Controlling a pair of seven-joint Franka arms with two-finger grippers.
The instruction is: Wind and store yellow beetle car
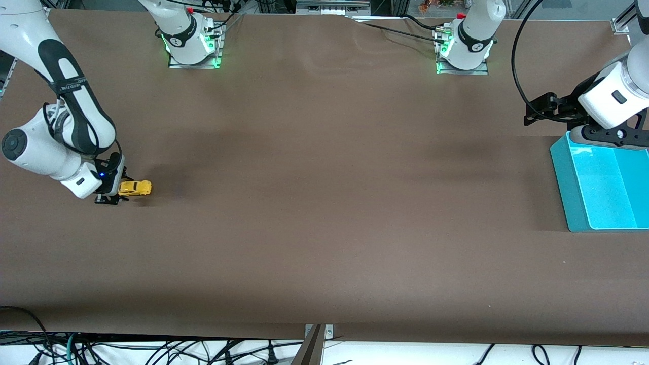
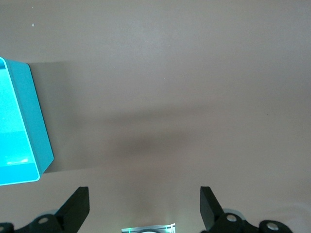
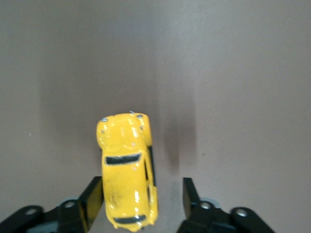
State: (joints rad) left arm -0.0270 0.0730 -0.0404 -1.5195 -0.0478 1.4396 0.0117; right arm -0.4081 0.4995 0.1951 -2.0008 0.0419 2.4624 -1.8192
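Note:
The yellow beetle car [image 1: 135,188] sits on the brown table near the right arm's end. My right gripper [image 1: 114,195] is low at the table with the car's rear end between its open fingers. In the right wrist view the car [image 3: 125,167] lies close against one finger [image 3: 92,199], with a gap to the other finger [image 3: 190,196]. My left gripper [image 1: 538,109] is open and empty, held in the air beside the teal bin. Its fingers spread wide in the left wrist view [image 2: 144,204].
A teal bin [image 1: 573,187] stands at the left arm's end of the table and looks empty; it also shows in the left wrist view [image 2: 39,126]. Both robot bases stand along the table's back edge.

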